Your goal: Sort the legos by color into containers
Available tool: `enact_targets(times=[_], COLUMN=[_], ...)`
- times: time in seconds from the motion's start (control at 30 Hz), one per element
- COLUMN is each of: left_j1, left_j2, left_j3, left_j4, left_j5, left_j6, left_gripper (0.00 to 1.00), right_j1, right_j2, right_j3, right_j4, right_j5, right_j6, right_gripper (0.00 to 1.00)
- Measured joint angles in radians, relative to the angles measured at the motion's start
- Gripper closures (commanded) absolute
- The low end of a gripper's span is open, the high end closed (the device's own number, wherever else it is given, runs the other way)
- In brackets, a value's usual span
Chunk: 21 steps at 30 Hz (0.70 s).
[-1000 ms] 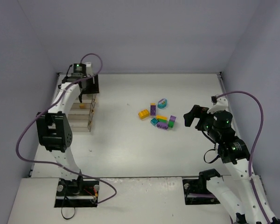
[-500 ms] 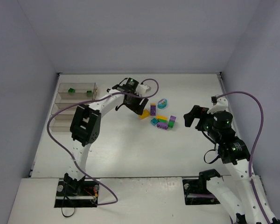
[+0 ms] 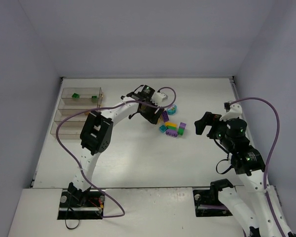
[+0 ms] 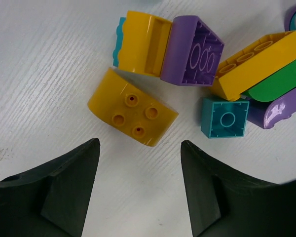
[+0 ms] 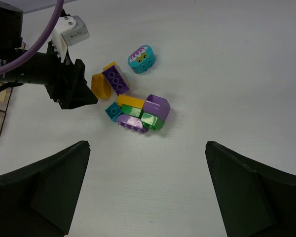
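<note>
- Left gripper [image 3: 150, 112] is out over the middle of the bench, at the left end of the brick cluster, arm reaching in from the near-left.
- Left wrist view: its fingers [image 4: 69, 187] are spread wide with nothing between them. White bench surface shows in the gap.
- Orange rounded brick [image 4: 132, 107] lies studs-up just beyond that gap, touching neither finger.
- Behind it is a yellow-orange brick [image 4: 143, 42] lying on its side, pressed against a purple brick [image 4: 195, 52] that is underside-up.
- To the right of those, a long yellow brick [image 4: 259, 61] rests against a green piece [image 4: 281, 81]. A small teal square [image 4: 225, 117] sits just below them, beside a purple rounded piece [image 4: 274, 111].
- Teal rounded piece [image 5: 141, 58], printed with a face, sits a little apart on the far side of the cluster.
- The legos [image 3: 171, 127] as a whole sit mid-bench, slightly toward the right edge.
- The containers [image 3: 68, 122] stand along the left edge toward the far-left corner, well apart from the cluster.
- Two green bricks [image 3: 75, 95] are in the farthest compartment. I cannot make out what the other compartments hold.
- Right gripper [image 3: 203, 123] hangs above the bench near the right edge, pointing at the cluster. Its fingers [image 5: 44, 192] are wide apart and empty.
</note>
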Motion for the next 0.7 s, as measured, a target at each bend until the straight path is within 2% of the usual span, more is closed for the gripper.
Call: enact_targets(times=[0.2, 0.4, 0.7], left_j1=[-0.004, -0.004, -0.009], left_j2=[-0.001, -0.001, -0.001], left_j3=[-0.036, -0.037, -0.084], left_j4=[0.054, 0.110, 0.203], left_j5=[-0.043, -0.111, -0.109], left_j6=[-0.071, -0.238, -0.425], left_gripper=[0.40, 0.39, 0.39], right_j1=[0.000, 0.000, 0.000], right_j2=[-0.001, -0.001, -0.004], right_j3=[0.000, 0.000, 0.000], right_j4=[0.000, 0.000, 0.000], right_j5=[0.000, 0.000, 0.001], right_j6=[0.000, 0.000, 0.000], right_gripper=[0.00, 0.00, 0.00])
